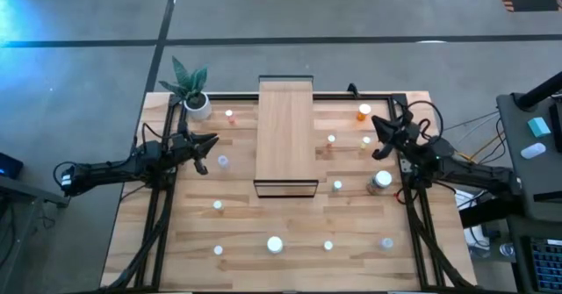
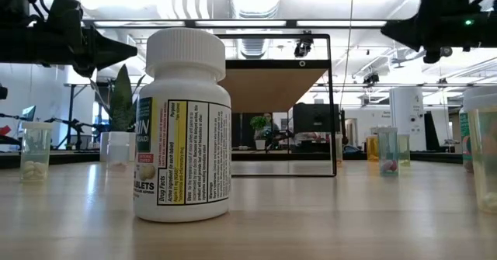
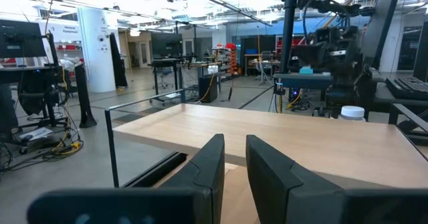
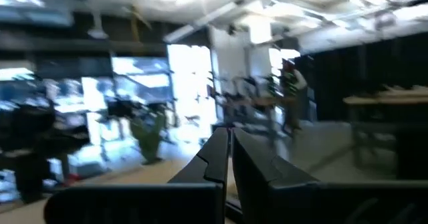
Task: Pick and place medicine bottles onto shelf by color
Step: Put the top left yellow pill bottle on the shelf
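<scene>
Shelf stands mid-table, long axis running front to back, light wood top bare. Medicine bottles are scattered on the slatted tabletop on both sides of it; none on the shelf.

Left gripper hovers above the table left of the shelf, pointing toward it, fingers a narrow gap apart with nothing between them. A clear bottle sits just beside it.

Right gripper hangs right of the shelf, fingers nearly together, holding nothing. An orange bottle stands near it; a wider white-capped jar sits below the arm.

Potted plant occupies the far left corner.

Low view: white labelled bottle close to the lens.
</scene>
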